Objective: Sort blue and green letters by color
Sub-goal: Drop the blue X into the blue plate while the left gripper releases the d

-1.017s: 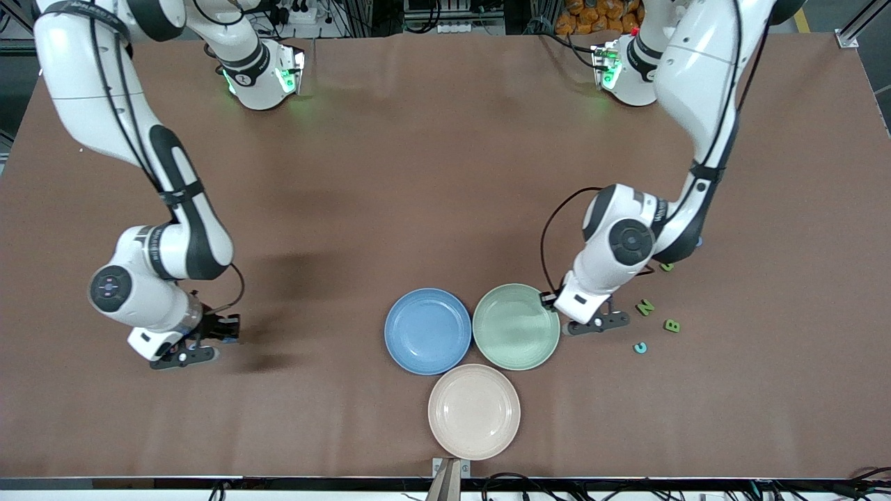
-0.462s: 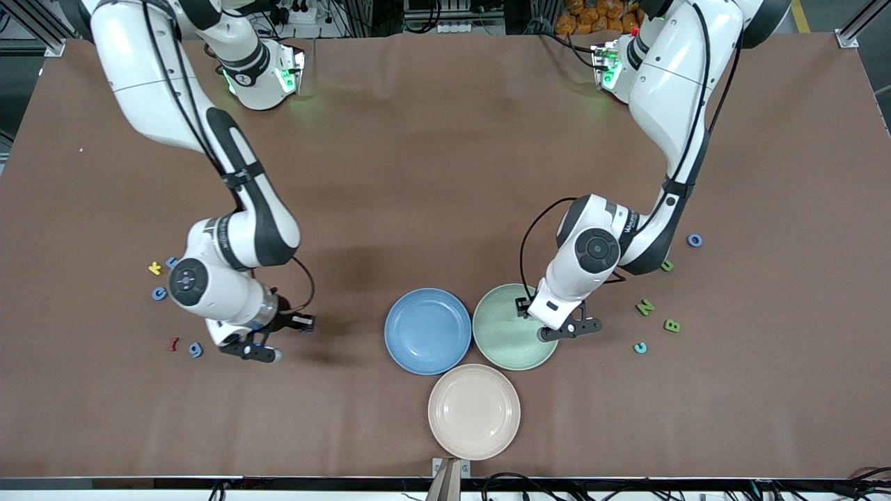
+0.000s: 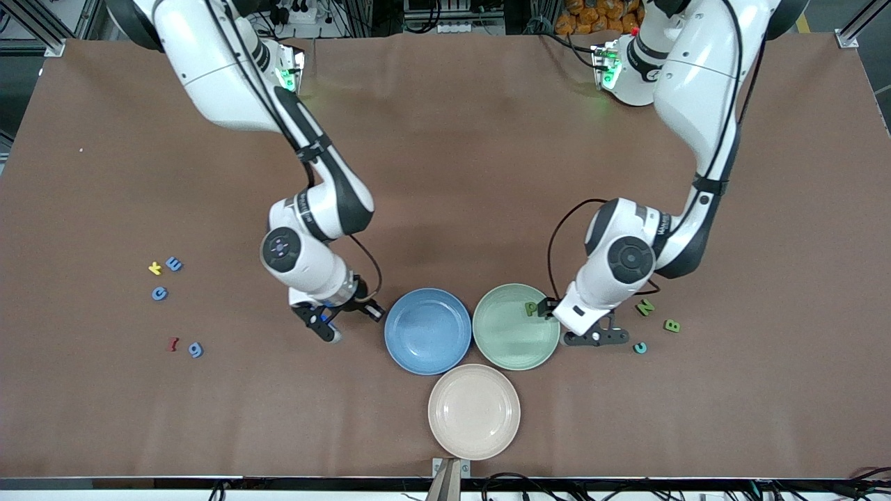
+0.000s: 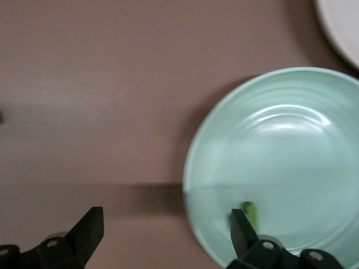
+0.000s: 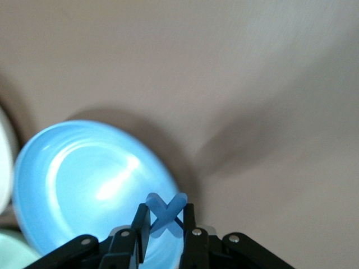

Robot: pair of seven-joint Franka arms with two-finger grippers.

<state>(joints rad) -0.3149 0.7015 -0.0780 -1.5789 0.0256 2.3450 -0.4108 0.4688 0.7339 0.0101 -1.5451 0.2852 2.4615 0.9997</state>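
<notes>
While clamped, blue X [image 5: 165, 213] aloft

Round blue plate [image 3: 427, 332] at frame centre touches round green plate [image 3: 516, 326] beside it, green foam letter P [image 3: 531, 308] on that plate's upper edge, round beige plate [image 3: 474, 412] below both, loose foam letters [image 3: 173, 264] at mid-left and mid-right.

Three plates are sitting clustered on the brown worktop [image 3: 445, 139]: a blue plate [image 3: 427, 331], a green plate [image 3: 511, 334] touching it, and a beige plate [image 3: 474, 411] nearest the front camera. A yellow letter [image 3: 154, 268] and a dark red letter [image 3: 173, 343] are lying toward the right arm's end.
</notes>
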